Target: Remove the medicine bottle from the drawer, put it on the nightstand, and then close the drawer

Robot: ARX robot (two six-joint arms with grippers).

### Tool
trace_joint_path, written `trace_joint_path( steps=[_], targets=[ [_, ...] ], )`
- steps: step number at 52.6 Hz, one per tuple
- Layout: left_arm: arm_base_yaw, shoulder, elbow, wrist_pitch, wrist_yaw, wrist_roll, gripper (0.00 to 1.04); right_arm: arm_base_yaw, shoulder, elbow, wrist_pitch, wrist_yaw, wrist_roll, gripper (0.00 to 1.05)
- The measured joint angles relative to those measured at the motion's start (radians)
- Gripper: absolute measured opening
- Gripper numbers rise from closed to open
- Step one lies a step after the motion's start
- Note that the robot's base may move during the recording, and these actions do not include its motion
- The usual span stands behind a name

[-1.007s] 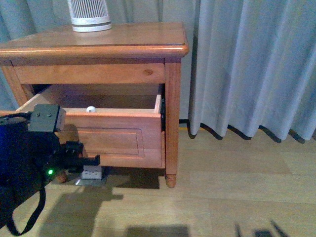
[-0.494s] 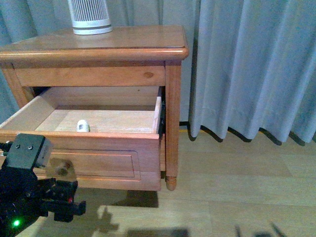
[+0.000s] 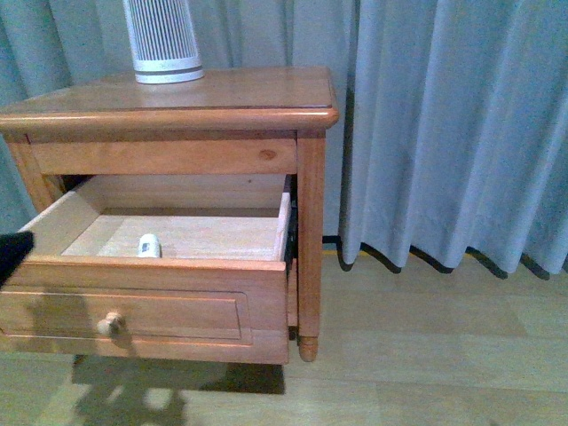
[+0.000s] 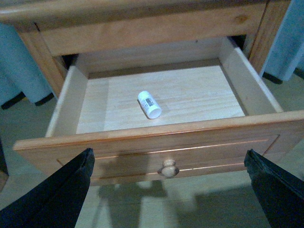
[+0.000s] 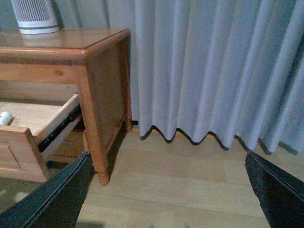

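Tiny white cylindrical medicine bottle (image 4: 149, 105) lies sideways in the pulled-out honey-brown wooden drawer (image 4: 199, 97), exposed for pickup. We hold our left hand (image 4: 168, 156) wide before it, ready to reach in.

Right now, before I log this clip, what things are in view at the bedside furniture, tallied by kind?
Honey-brown wooden nightstand: 1
Open wooden drawer with pale wood inside: 1
Small round wooden knob: 1
Tiny white cylindrical medicine bottle, lying on its side: 1
Tall white ribbed device: 1
Total: 5
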Motion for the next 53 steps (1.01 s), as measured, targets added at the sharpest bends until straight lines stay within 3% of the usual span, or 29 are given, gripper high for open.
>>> trace_joint_path(
  steps=[9,20,28,41,45,53],
  targets=[
    [-0.044,-0.366,-0.076,-0.251,-0.056,-0.016,0.98,0.0,0.0,0.0,0.0,0.0,0.0,0.98],
    [-0.109,-0.903,-0.129,-0.704,-0.119,-0.1,0.98,0.0,0.0,0.0,0.0,0.0,0.0,0.98],
    [-0.062,-0.956,-0.189,-0.706,-0.08,-0.123,0.98,0.0,0.0,0.0,0.0,0.0,0.0,0.98],
    [-0.057,-0.977,-0.238,-0.713,-0.079,-0.125,0.98,0.0,0.0,0.0,0.0,0.0,0.0,0.98],
    [-0.085,-1.041,-0.307,-0.589,-0.195,-0.124,0.88,0.0,0.0,0.0,0.0,-0.001,0.0,0.98],
    [0.037,-1.112,-0.359,-0.508,-0.15,-0.126,0.61,0.0,0.0,0.0,0.0,0.001,0.0,0.98]
  ],
)
